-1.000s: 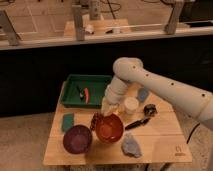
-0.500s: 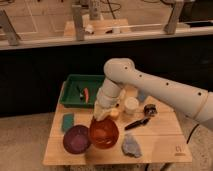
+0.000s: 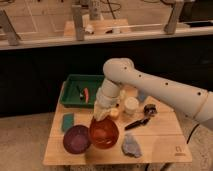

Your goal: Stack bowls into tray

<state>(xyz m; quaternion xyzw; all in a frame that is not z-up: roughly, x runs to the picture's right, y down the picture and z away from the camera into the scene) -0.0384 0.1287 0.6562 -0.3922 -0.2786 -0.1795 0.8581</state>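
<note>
We have the white, smooth-shelled arm (image 3: 150,87) reaching in from the right and bending down over the middle of the wooden table (image 3: 160,137). Its gripper (image 3: 101,119), wrapped in a pale cover, sits pinched tight on the back rim of the orange bowl (image 3: 105,136). That bowl is round, glossy plastic, near the front edge at the middle, and it looks tipped a little toward us. Just to its left is the purple bowl (image 3: 76,139), round, duller and about the same size; the two rims seem to meet, though we cannot say for certain. Neither bowl is in the tray (image 3: 70,100), the dark green rectangular bin with raised walls at the back left corner, well apart from both, with a small red thing (image 3: 86,93) lying inside. A flat green sponge (image 3: 68,121) lies by the left edge, between the tray and the purple bowl. Right of the gripper stands a white cylindrical cup (image 3: 131,106), and beyond it a small shiny metal cup (image 3: 149,109). A dark, slim utensil (image 3: 136,123) lies slanted in front of those two, and a crumpled grey lump (image 3: 131,146) sits at the front edge, right of the orange bowl.
</note>
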